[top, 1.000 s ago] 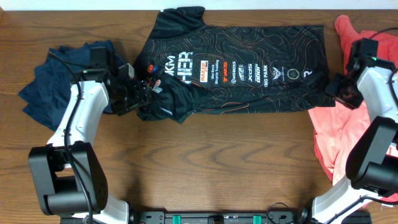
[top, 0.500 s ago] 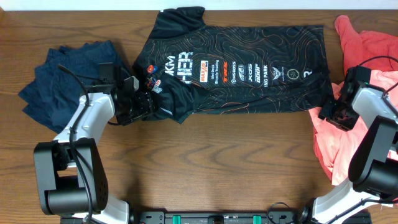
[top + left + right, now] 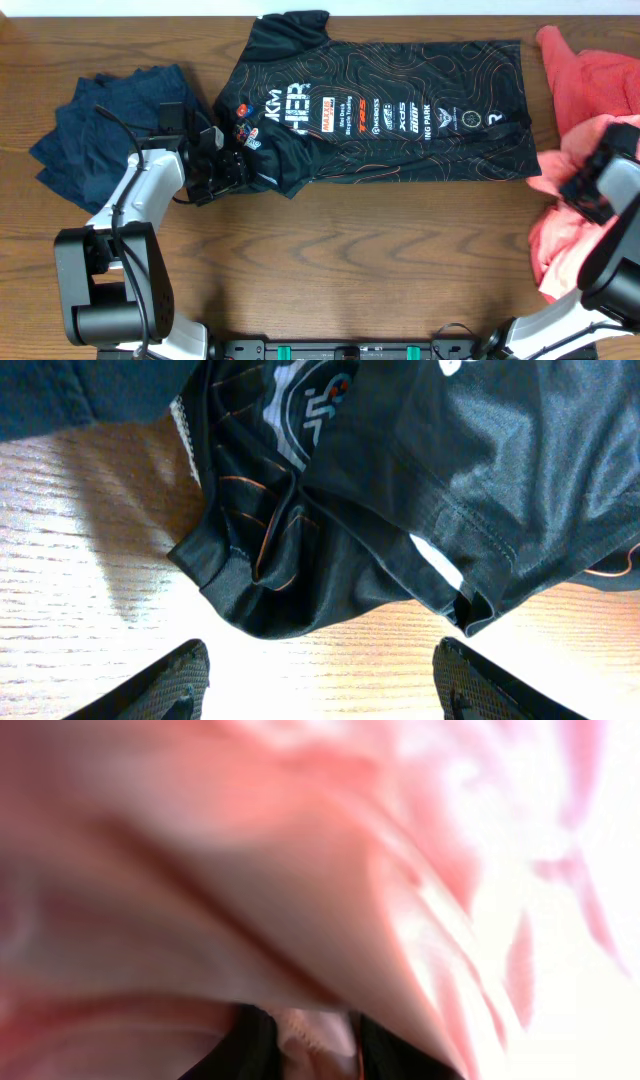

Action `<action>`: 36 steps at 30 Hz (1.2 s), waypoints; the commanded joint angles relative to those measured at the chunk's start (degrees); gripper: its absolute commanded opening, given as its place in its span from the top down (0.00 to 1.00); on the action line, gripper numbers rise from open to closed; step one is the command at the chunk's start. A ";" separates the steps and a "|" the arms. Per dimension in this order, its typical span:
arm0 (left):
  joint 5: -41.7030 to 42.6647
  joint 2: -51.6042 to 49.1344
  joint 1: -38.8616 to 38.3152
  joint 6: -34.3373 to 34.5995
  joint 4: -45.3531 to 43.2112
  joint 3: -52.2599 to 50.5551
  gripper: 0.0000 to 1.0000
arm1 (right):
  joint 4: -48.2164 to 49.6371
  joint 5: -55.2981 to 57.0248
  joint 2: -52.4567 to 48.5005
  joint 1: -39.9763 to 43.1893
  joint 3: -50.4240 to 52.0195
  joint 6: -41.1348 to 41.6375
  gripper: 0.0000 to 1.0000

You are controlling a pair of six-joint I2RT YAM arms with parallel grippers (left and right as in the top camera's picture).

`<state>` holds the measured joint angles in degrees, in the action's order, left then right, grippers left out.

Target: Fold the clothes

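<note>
The black jersey (image 3: 400,110) lies spread flat across the far middle of the table. Its left sleeve (image 3: 290,550) is rumpled just ahead of my left gripper (image 3: 320,655). That gripper (image 3: 228,170) is open, low over the bare wood, with nothing between its fingers. At the right edge lies the coral-pink shirt (image 3: 590,80), bunched up around my right gripper (image 3: 583,193). In the right wrist view the pink cloth (image 3: 250,870) fills the picture, and a fold of it sits between the narrow-set fingers of the right gripper (image 3: 315,1042).
A pile of navy-blue garments (image 3: 90,130) lies at the far left, just behind my left arm; its edge shows as the navy cloth (image 3: 80,390) in the left wrist view. Bare wooden tabletop (image 3: 380,260) stretches along the near side.
My right gripper has narrowed onto the coral-pink cloth and moved toward the near right, pulling the shirt into a bunch away from the jersey's hem. The left arm shifted slightly nearer, still open.
</note>
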<state>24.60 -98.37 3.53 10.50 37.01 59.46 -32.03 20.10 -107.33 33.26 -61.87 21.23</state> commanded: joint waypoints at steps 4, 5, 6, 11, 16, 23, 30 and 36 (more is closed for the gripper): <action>-0.63 -0.13 -0.13 -0.09 0.20 -0.22 0.27 | -1.14 -8.83 -1.42 11.80 -2.60 3.37 0.63; -0.63 -0.13 -0.13 -0.09 0.17 -0.22 0.27 | -0.83 -14.47 -1.42 12.66 -3.50 1.66 0.59; -0.63 -0.13 -0.13 -0.09 0.13 -0.22 0.26 | -0.48 -20.20 -1.40 13.09 -4.50 -0.44 0.56; -0.63 -0.11 -0.13 -0.15 -0.17 -0.22 0.21 | -2.89 -36.17 0.31 10.67 -9.68 -7.10 0.50; 0.37 0.46 -0.13 -2.97 -1.40 1.18 0.20 | -6.34 -36.85 2.23 4.04 -11.04 -11.85 0.48; 0.44 0.59 -0.42 -2.71 -3.28 1.36 0.10 | -10.67 -31.30 2.21 -5.25 -9.38 -12.11 0.43; 0.17 -1.46 -3.37 -2.73 -4.42 0.33 0.09 | -14.67 -26.60 2.21 -8.15 -9.35 -12.07 0.42; -1.73 -4.76 -4.98 -2.71 -6.03 0.33 0.20 | -15.78 -24.37 2.21 -8.07 -9.31 -11.89 0.42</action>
<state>24.86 -101.01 -1.21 8.58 30.79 59.70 -47.62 -6.70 -106.43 25.28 -71.59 9.96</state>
